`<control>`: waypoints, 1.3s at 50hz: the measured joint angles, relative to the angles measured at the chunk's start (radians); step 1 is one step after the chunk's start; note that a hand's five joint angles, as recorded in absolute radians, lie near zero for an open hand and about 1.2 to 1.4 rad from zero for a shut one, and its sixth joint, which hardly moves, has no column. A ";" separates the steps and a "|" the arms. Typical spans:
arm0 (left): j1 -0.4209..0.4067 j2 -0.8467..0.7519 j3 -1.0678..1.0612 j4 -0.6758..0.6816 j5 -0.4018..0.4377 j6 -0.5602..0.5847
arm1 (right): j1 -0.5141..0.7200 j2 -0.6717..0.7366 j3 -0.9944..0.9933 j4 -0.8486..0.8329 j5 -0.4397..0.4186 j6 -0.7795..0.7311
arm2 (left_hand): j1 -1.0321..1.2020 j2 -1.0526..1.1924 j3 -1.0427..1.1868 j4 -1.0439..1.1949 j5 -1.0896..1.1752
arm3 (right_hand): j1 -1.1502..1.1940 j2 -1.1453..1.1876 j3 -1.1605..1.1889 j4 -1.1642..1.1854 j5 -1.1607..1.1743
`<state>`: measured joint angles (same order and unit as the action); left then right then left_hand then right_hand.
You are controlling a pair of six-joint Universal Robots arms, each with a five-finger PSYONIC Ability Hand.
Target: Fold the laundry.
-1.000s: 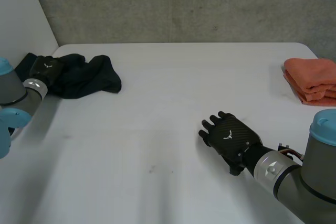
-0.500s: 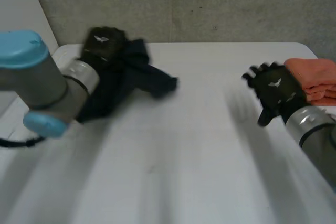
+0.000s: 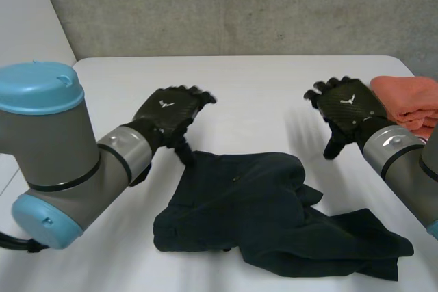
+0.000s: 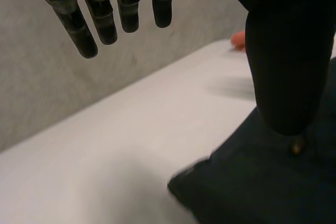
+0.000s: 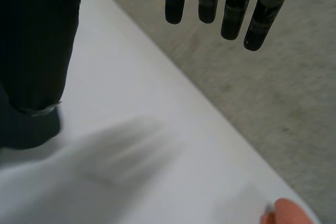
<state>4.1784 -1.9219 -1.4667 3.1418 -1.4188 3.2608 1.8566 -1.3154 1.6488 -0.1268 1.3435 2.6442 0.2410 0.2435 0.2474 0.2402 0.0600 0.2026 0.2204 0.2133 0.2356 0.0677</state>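
Extended forward off the left arm (image 3: 65, 162), the left hand (image 3: 170, 115) is seen with fingers (image 4: 105, 22) straight and spread, nothing gripped. The right hand (image 3: 350, 110), off the right arm (image 3: 405, 162), is posed likewise, thumb angled down. Both are set well apart.

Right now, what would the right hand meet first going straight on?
Probably nothing near: the right hand points over the bare table toward the concrete wall; the folded orange cloth sits aside.

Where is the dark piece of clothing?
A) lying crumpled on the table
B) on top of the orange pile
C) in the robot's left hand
A: the dark garment lies crumpled on the white table, apart from the folded orange cloth, and the left hand and right hand have straight, open fingers.
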 measured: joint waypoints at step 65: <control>0.110 0.027 0.095 0.153 -0.186 0.159 | -0.065 -0.106 0.063 0.539 -0.227 -0.103 | 0.883 0.952 0.934 0.958 0.923 | 0.005 -0.004 -0.002 -0.005 0.000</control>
<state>4.2887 -1.8947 -1.3716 3.2953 -1.6047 3.4201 1.7919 -1.4215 1.7113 0.4120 1.1169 2.5410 1.1243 1.1953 1.1817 1.1981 0.9828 0.2074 0.2168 0.2118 0.2305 0.0678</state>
